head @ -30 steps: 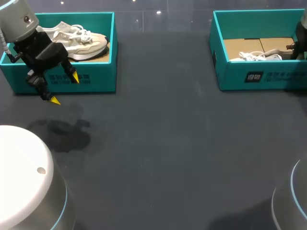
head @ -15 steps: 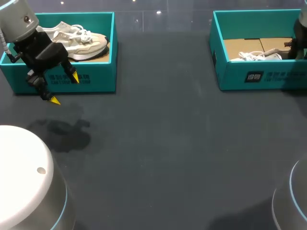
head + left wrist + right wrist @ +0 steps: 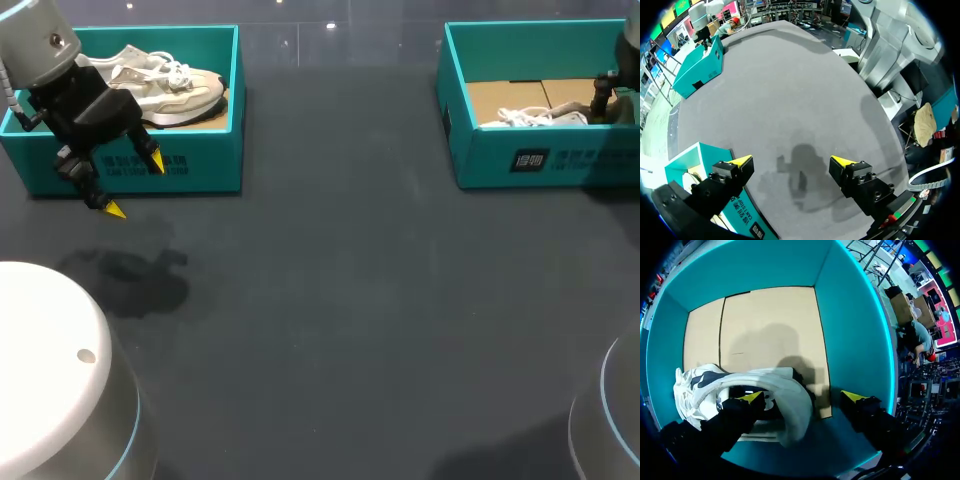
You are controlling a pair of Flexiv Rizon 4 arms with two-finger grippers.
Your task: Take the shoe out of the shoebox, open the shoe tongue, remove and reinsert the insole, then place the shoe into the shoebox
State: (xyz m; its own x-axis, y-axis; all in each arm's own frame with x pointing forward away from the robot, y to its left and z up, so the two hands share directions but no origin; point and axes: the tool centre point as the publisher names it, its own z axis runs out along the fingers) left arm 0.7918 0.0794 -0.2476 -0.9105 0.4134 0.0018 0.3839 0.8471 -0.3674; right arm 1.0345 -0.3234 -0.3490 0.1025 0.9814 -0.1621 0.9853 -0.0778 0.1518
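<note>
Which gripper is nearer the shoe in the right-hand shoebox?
Right. The right gripper hangs open inside that shoebox, just above the shoe; the left gripper hovers open across the table, in front of the other shoebox.

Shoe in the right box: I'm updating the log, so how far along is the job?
Nearly all done: the shoe lies back inside the right shoebox. In hand: the right gripper is down in that box, open over the shoe. The left gripper hangs open before the left shoebox. Left: only drawing the right gripper up and out of the box.
</note>
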